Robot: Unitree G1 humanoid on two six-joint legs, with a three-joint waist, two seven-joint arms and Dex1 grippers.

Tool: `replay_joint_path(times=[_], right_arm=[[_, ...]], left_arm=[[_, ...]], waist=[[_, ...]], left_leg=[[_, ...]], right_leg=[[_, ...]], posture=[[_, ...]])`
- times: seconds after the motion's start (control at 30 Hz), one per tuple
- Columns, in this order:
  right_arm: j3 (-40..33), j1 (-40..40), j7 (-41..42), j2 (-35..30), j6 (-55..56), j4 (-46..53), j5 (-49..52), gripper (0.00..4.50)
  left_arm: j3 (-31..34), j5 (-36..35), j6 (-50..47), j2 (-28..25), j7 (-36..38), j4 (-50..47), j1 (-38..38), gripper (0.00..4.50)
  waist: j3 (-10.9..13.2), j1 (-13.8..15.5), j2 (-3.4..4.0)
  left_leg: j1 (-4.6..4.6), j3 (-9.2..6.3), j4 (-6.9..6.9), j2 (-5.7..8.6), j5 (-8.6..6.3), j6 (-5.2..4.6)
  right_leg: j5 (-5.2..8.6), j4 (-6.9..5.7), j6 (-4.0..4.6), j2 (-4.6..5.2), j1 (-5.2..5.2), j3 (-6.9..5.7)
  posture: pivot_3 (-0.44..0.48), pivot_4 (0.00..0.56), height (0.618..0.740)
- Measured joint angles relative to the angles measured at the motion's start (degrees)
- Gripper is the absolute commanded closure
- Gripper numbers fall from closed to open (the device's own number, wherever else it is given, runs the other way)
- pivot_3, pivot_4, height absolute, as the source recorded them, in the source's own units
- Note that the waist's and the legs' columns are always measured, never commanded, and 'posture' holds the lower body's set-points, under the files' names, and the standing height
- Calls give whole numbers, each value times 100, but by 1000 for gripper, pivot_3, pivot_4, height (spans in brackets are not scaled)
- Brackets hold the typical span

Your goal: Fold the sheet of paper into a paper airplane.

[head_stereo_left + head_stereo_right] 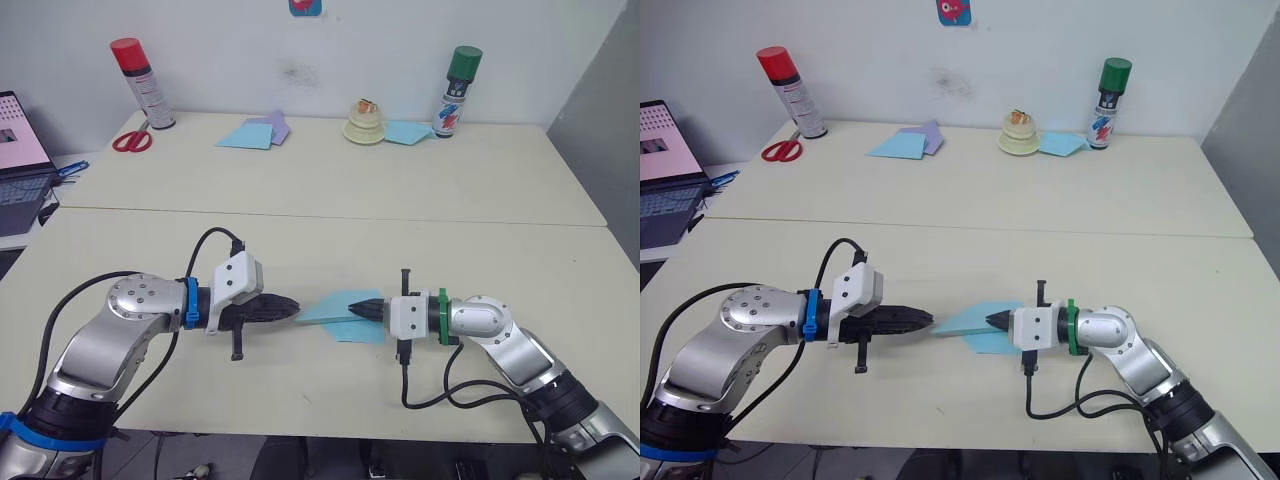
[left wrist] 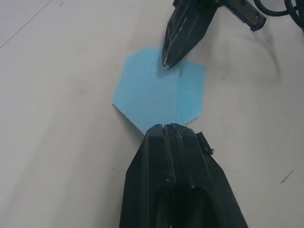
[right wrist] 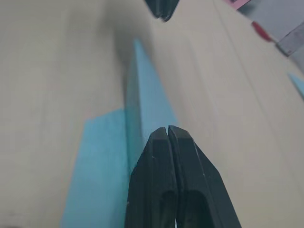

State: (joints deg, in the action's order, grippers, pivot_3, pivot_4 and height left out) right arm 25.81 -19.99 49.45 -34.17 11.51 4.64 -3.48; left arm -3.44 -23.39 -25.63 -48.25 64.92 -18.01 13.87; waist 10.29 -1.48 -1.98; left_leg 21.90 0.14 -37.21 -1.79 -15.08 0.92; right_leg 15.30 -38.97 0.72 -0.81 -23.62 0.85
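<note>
The sheet of paper (image 1: pixel 335 318) lies on the near table between my two grippers, light blue and partly folded into a wedge whose point faces my left gripper. My left gripper (image 1: pixel 295 308) is shut, its tip just short of that point (image 2: pixel 145 130). My right gripper (image 1: pixel 352 308) is also shut, and its tip rests on the paper's far part near a crease (image 2: pixel 178 90). In the right wrist view the shut fingers (image 3: pixel 167 142) sit over the paper (image 3: pixel 104 156), where one fold (image 3: pixel 142 99) rises as a narrow flap.
On the far table stand a red-capped spray can (image 1: pixel 143 85) and a green-capped one (image 1: pixel 456 92). Red scissors (image 1: pixel 132 140), light-blue and lilac sheets (image 1: pixel 250 134), a cream object (image 1: pixel 365 125) and another blue sheet (image 1: pixel 408 132) lie there too. A laptop (image 1: pixel 20 160) sits at the far left.
</note>
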Motion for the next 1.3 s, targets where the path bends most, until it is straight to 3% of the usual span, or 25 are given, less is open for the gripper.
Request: replay_joint_path(times=[0.47, 0.8, 1.1, 1.2, 1.3], right_arm=[[33, 448, 184, 93, -1012, 398, -273, 4466], [28, 486, 250, 113, -1492, 648, -323, 4466], [-253, 535, 304, 359, -2402, 842, 207, 4466], [-761, 419, 364, 384, -3358, 1007, 900, 3860], [-1270, 171, 423, 232, -4224, 1091, 1392, 2849]], left_arm=[[-594, 364, -7, 702, -672, -171, -308, 4500], [-1026, 868, 353, 1335, -981, 630, -486, 4500], [-1195, 1043, 764, 1480, -1010, 919, -458, 4500], [-1255, 1088, 893, 1507, -1032, 1028, -436, 4500], [-1302, 1124, 964, 1524, -1041, 1087, -420, 4500]], waist=[[0, -5, 0], [-2, -2, -2], [-11, -1, 2], [-14, 0, 7], [-17, -1, 6]], left_leg=[[-11, -3, -14, 1, 1, 1], [-10, -5, -18, 1, 0, 0], [-21, -10, -32, 1, 0, 0], [-18, -11, -55, 1, 0, -1], [-19, -8, -66, 3, 0, -1]], right_leg=[[-3, -9, -5, -1, 10, 0], [-3, -8, -5, 0, 12, -2], [-8, -9, -12, 0, 33, -4], [-17, -9, -22, 3, 40, -5], [-26, -8, -29, 6, 43, -1]], posture=[[0, 150, 729], [0, 150, 729], [0, 150, 729], [0, 150, 729], [0, 150, 729]])
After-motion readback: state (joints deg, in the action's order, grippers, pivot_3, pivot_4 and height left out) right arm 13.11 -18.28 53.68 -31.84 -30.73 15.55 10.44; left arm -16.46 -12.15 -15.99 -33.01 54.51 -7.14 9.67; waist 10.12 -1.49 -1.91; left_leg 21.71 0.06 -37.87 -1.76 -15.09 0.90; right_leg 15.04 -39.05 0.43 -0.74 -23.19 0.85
